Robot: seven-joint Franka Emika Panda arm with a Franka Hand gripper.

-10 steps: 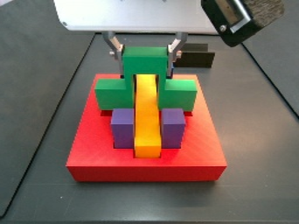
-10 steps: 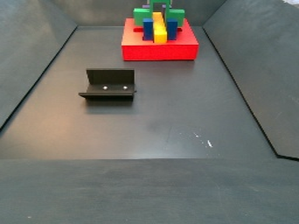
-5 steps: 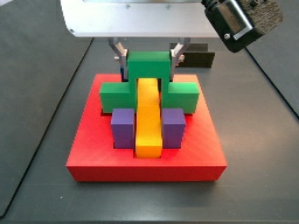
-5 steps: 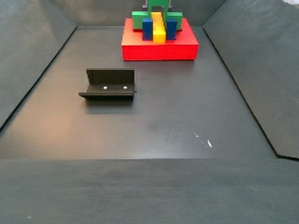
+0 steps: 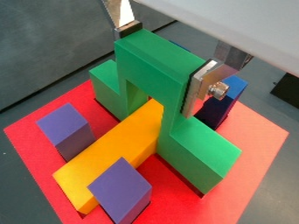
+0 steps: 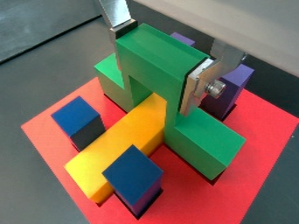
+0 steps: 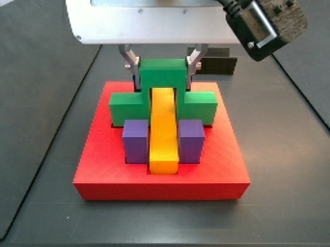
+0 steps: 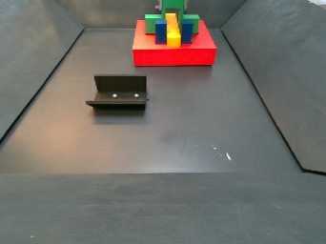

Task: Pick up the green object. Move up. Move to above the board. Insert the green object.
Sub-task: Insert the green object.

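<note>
The green object (image 7: 126,104) straddles the yellow bar (image 7: 162,130) at the back of the red board (image 7: 161,178), its low cubes down on the board. My gripper (image 7: 162,63) is shut on its tall centre cube. In both wrist views the silver fingers (image 5: 208,83) press the cube's two sides, and the gripper (image 5: 163,66) (image 6: 162,63) spans the green object (image 5: 193,149) (image 6: 198,140). Purple blocks (image 7: 135,140) flank the bar's front. In a side view the board (image 8: 173,55) is far off at the back, with the gripper (image 8: 173,8) above it.
The fixture (image 8: 118,92) stands on the dark floor left of centre. A dark block (image 7: 219,65) lies behind the board to the right. Blue blocks (image 6: 76,118) sit on the board beside the bar. Grey walls close in the floor on both sides.
My gripper has come down a little with the green object, which now sits lower over the yellow bar. The grip is unchanged.
</note>
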